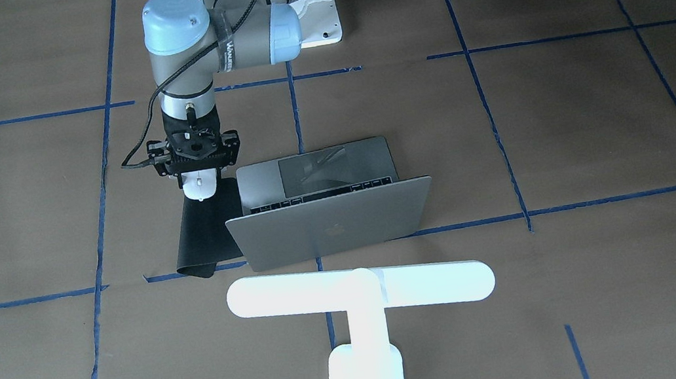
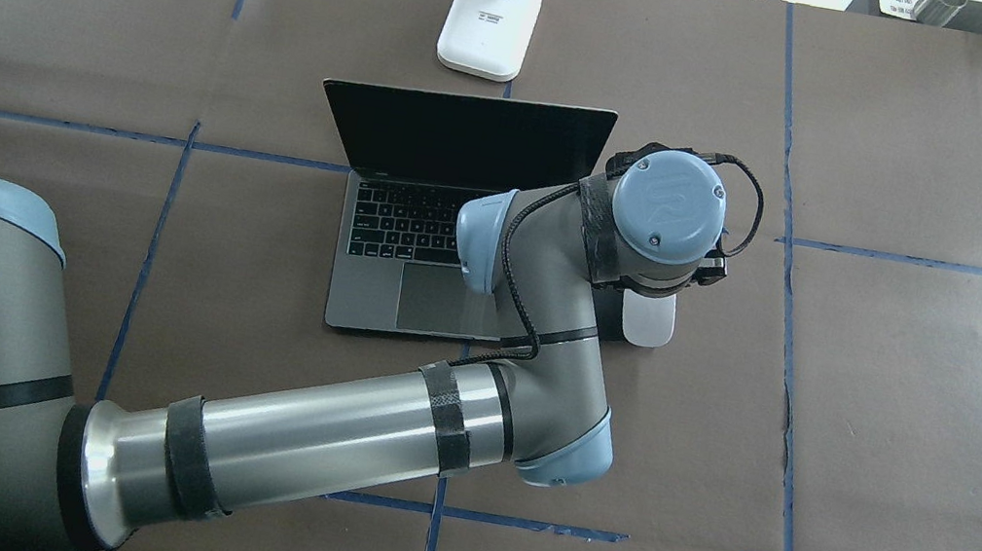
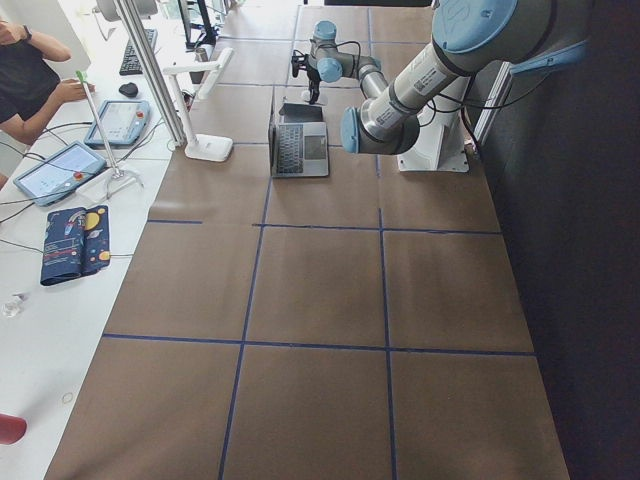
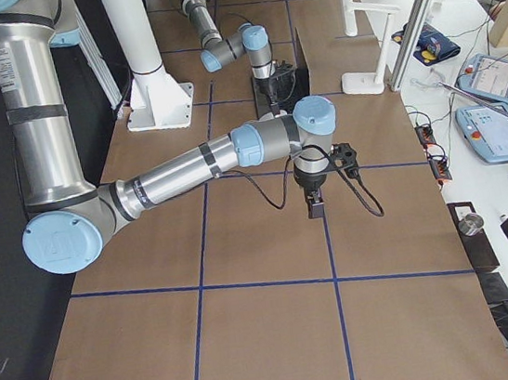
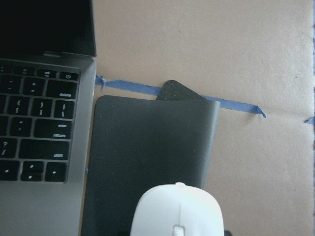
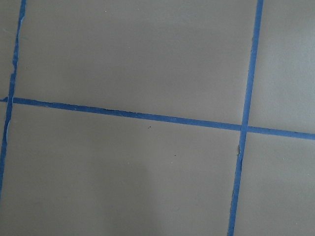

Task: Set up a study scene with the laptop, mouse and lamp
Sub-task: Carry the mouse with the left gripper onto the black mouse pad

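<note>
In the overhead view, your mouse (image 2: 647,322) is at the 6 o'clock end of the black mat (image 5: 147,147), at 3 o'clock of the laptop (image 2: 419,235). It is between the left fingers (image 1: 199,177), and they grip it. Its long axis runs 12 to 6, with the seam end toward the lamp (image 2: 488,24). The right fingers (image 4: 315,205) are well apart from it over the worktop (image 6: 147,64), and their state is unreadable.

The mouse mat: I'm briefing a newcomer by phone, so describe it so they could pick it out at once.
Find the open grey laptop in the middle of the table. Right beside its keyboard, below the left pincer and the white mouse, lies the mouse mat. It is the only thin, black, floppy sheet there, one end curled.
</note>
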Motion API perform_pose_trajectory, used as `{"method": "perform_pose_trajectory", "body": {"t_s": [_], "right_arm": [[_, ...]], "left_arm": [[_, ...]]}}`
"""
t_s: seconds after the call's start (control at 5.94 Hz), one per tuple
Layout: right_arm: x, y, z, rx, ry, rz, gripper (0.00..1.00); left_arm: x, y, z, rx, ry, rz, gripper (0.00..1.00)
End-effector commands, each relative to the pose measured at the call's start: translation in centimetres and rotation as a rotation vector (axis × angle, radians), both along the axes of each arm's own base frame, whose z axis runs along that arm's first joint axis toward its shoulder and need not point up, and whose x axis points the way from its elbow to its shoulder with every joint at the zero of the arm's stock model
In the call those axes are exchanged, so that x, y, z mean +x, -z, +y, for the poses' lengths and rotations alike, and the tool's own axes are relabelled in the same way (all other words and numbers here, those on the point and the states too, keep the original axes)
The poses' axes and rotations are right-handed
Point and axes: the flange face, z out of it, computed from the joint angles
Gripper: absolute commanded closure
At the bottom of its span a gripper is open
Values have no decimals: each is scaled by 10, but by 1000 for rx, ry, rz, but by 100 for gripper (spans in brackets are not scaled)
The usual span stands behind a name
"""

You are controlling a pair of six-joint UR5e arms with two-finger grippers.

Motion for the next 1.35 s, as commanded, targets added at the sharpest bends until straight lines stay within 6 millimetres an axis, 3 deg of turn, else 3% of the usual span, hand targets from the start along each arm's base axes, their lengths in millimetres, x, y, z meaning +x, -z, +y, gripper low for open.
{"method": "perform_pose_trajectory", "body": {"t_s": [0.0, 0.5, 0.67, 1.01, 1.18], "right_arm": [[0, -1, 0, -4, -2, 0, 0], [-1, 0, 0, -2, -1, 0, 0], [-1, 0, 0, -2, -1, 0, 0], [-1, 3, 1, 2, -1, -4, 0], [0, 2, 1, 3, -3, -4, 0]], "left_arm": [[6, -11, -13, -3, 11, -8, 93], [8, -25, -20, -12, 15, -32, 87], [9, -28, -20, -14, 15, -37, 76], [7, -30, -25, -14, 19, -38, 10], [-1, -28, -37, 14, 11, -42, 0]]}}
